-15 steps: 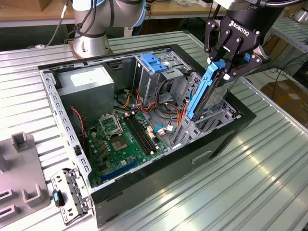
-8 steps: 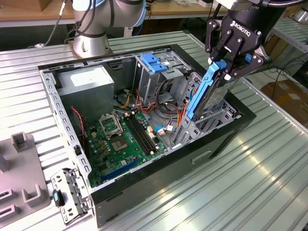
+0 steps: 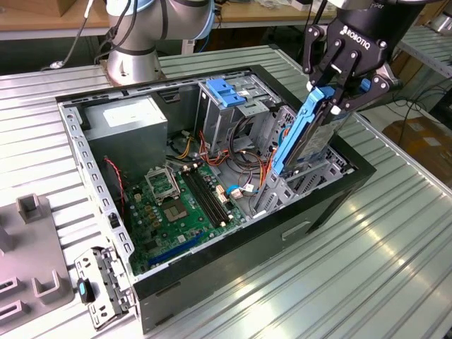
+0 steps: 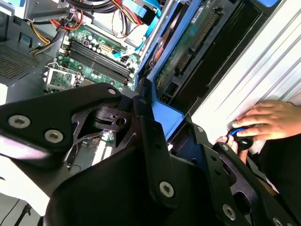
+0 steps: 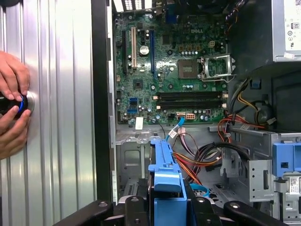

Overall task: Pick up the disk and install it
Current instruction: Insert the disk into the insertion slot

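Disk [image 3: 314, 138] clamped edgewise in the tool [image 3: 341, 97] at upper right of frame, tilted over computer case [image 3: 325, 212] bay; liable to jam on metal edge or snag cables [image 3: 248, 164] if misaligned.

I see surface [image 3: 385, 272] ribbed bare metal, glossy; disk [image 3: 316, 135] blue plastic rails, dark metal body; tool [image 3: 342, 96] matt black.

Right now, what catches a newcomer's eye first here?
The gripper clamps the disk, held on edge and tilted over the drive bay at the exterior view's right side of the open computer case. Inside lies the green motherboard. In the first wrist view, a person's hands rest on the table beside the case.
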You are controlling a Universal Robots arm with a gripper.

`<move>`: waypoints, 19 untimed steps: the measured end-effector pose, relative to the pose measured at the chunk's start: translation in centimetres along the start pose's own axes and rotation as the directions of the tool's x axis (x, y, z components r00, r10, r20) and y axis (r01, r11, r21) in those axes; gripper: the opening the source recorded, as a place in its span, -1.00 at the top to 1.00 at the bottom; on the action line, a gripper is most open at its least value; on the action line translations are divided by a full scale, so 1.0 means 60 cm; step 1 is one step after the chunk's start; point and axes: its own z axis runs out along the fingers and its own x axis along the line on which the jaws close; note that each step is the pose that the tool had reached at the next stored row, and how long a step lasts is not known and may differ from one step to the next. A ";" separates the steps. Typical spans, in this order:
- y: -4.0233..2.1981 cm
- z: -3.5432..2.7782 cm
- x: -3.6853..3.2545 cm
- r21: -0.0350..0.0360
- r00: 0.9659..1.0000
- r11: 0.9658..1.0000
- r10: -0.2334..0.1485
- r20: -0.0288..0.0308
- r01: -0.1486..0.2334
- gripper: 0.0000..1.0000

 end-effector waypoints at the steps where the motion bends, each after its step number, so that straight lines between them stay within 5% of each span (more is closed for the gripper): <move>1: 0.000 0.000 0.000 0.000 1.000 1.000 0.000 0.000 0.000 0.25; 7: 0.000 -0.001 0.001 0.003 1.000 1.000 0.000 0.001 0.000 0.25; 16: 0.001 -0.001 0.003 0.060 1.000 0.998 -0.003 0.004 0.003 0.25; 19: 0.001 -0.002 0.004 0.062 1.000 0.998 -0.004 0.004 0.003 0.25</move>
